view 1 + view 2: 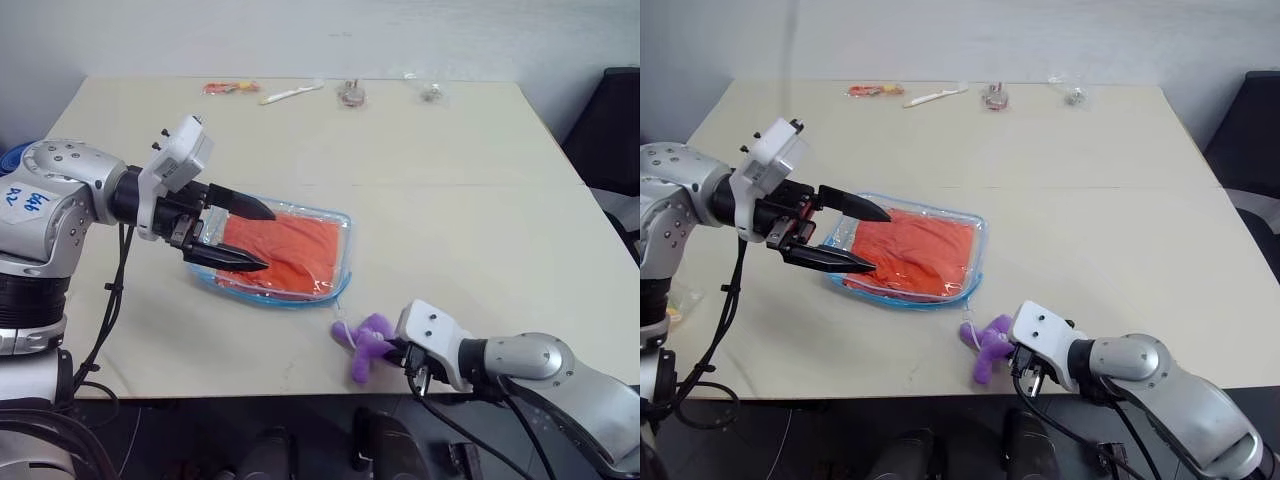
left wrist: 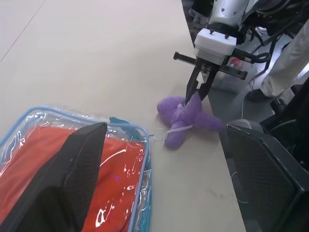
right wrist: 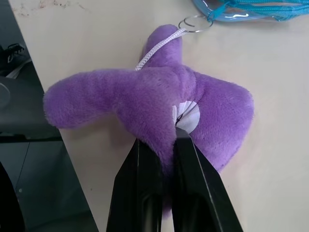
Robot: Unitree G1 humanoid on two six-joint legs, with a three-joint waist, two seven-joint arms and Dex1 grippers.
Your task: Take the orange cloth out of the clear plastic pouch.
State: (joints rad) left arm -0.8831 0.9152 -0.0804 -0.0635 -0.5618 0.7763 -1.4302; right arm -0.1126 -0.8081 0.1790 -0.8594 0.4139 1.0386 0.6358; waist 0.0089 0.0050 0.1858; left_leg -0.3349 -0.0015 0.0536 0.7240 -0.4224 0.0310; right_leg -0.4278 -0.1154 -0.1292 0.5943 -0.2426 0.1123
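The clear plastic pouch [image 1: 285, 257] is a flat see-through rectangle with a light blue trim around its edge. It lies on the beige table [image 1: 450, 180], a little left of the middle and near the front edge. The orange cloth [image 1: 290, 252] is inside it, bright orange and folded flat, and it fills most of the pouch. The plastic over the cloth is wrinkled and shines in some places.

The left gripper [image 1: 255, 235] is over the left end of the pouch with its two black fingers wide apart, one above the other, and it holds nothing. I cannot tell if the lower finger touches the plastic.

The right gripper [image 2: 197, 92] is at the front edge of the table, to the right of the pouch. Its fingers are closed on a purple plush toy [image 3: 159, 101], pinching one limb of it. A thin white cord [image 3: 154, 48] and a metal ring [image 3: 193, 23] join the toy to the blue zipper pull at the corner of the pouch.
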